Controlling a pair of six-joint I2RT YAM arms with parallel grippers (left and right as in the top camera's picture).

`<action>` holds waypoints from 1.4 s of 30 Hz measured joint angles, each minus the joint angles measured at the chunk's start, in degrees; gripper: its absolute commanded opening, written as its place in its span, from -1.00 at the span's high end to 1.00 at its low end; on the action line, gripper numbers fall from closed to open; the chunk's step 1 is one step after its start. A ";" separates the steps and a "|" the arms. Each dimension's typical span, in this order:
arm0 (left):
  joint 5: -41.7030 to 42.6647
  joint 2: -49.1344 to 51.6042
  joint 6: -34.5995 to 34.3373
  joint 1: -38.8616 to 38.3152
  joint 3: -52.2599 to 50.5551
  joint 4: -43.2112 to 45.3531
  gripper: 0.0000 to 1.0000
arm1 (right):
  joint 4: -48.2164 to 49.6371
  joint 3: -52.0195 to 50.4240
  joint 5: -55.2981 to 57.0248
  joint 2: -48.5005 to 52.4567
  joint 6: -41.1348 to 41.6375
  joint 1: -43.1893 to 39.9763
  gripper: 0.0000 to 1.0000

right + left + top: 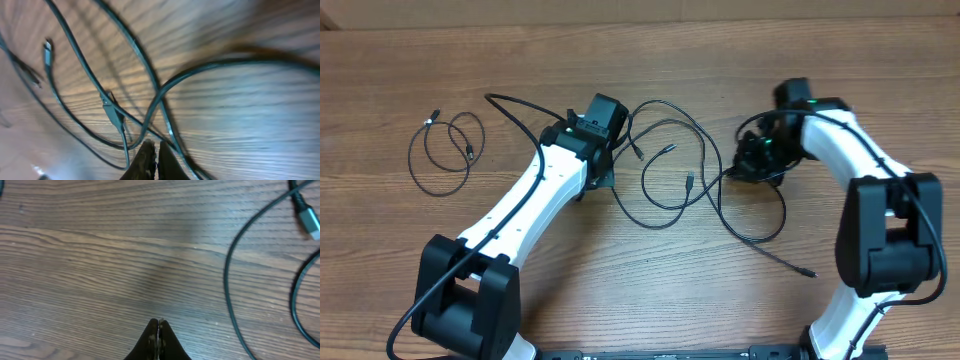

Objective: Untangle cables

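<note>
Cables (680, 165) lie as thin black cords in loose, overlapping loops on the wooden desk (650, 290), spread between the two grippers.

The left gripper (159, 326) is closed, its two fingertips pressed together with nothing between them. Bare wood lies directly below and ahead of it. One cord (229, 275) curves past to its right, clear of the fingertips. Farther right and ahead, a silver-tipped plug (311, 225) rests on the desk. In the overhead view, one strand runs from beside this gripper away to its right.

The right gripper (155, 149) is also closed, its fingertips drawn together over the tangle. Several strands cross just ahead of the tips, and one passes right beside the right fingertip. The view there is blurred, so I cannot tell whether a strand is pinched between the fingers. A dark connector (114, 112) lies ahead and to the left of this gripper where two cords meet. Another small plug (47, 52) sits farther out on the same side.

From above, a loop sags on the near side of the right gripper, towards the arm's base. A single strand trails on from it to a loose plug end (808, 273).

A separate small coil (470, 150) with its own plugs lies well apart, far to the left of the left gripper, touching none of the other cords.
</note>
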 measured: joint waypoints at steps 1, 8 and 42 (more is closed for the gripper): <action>-0.07 0.00 0.02 0.22 0.00 -0.15 0.91 | 0.50 -0.22 1.05 0.00 1.49 1.22 0.92; -0.81 0.00 -0.85 4.70 0.00 -2.03 0.89 | 8.04 -5.86 7.65 0.00 12.92 9.05 0.90; 5.44 0.00 -1.62 12.07 -0.09 -2.12 0.70 | 10.27 2.80 9.27 -4.68 11.39 16.55 0.71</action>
